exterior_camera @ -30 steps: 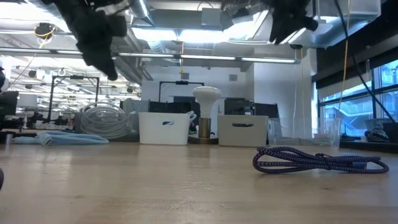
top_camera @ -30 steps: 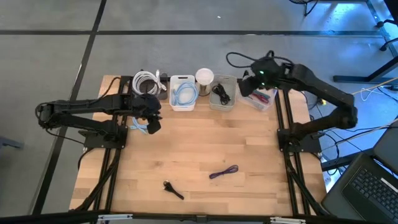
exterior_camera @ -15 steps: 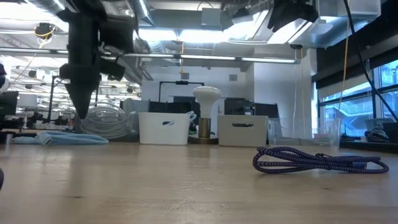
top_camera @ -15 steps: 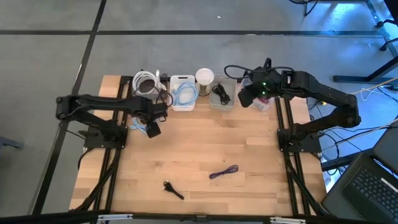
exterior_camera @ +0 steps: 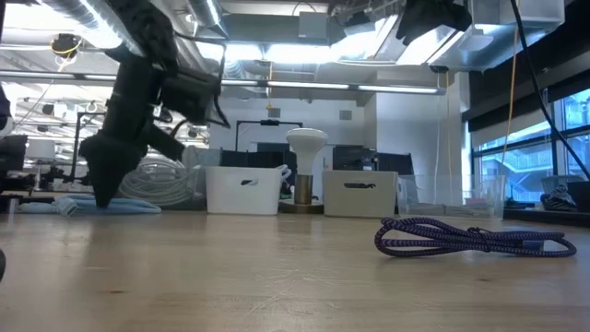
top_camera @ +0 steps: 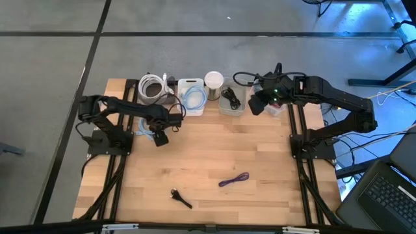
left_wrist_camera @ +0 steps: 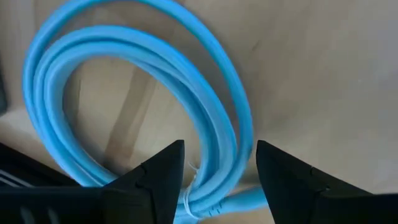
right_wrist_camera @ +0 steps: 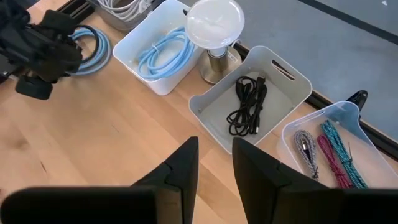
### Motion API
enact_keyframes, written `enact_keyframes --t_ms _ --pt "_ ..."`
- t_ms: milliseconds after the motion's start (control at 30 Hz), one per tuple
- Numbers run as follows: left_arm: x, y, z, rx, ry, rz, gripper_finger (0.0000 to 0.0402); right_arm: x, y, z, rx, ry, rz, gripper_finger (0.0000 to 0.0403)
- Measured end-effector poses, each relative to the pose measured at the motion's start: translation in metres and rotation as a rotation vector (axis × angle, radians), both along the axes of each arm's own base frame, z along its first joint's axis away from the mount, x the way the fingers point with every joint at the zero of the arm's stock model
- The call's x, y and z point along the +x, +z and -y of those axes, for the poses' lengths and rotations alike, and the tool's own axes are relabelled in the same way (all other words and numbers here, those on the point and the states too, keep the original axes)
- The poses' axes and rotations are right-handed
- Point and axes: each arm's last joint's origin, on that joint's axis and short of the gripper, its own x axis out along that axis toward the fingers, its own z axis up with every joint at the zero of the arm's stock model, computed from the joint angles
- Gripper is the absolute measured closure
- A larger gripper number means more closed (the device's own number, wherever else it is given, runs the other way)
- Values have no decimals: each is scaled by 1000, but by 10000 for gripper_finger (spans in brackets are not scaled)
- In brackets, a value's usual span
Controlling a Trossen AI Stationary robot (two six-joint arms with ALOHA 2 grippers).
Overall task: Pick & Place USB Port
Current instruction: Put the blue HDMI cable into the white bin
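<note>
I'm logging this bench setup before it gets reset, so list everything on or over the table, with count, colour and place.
Coiled cable: one, light blue, on the table's left, under the left gripper.
White cable coil: one, white, far left.
White bin: one, holding a light blue cable, far centre.
Lamp: one, white dome, between the bins.
Grey bin: one, holding a black cable.
Clear bin: one, holding teal, pink and grey cables, far right.
Purple cable: one, near centre.
Black cable: one, near edge.
Left gripper: open, over the coiled cable.
Right gripper: raised above the bins.
</note>
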Motion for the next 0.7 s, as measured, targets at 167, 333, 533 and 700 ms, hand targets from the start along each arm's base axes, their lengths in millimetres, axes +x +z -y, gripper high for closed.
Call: enact_keyframes --t_ms 167,333,533,700 --pt "-4 -18 1 -16 -8 -58 221 0 0 0 0 0 -1 301" --pt "-4 -21 5 -75 -3 -53 320 0 0 0 0 1 -2 301" --pt "-10 2 9 -81 32 -7 374 -1 0 0 -19 -11 -8 301" --pt "-22 27 18 -33 44 61 374 -1 -1 0 -21 -11 -21 301"
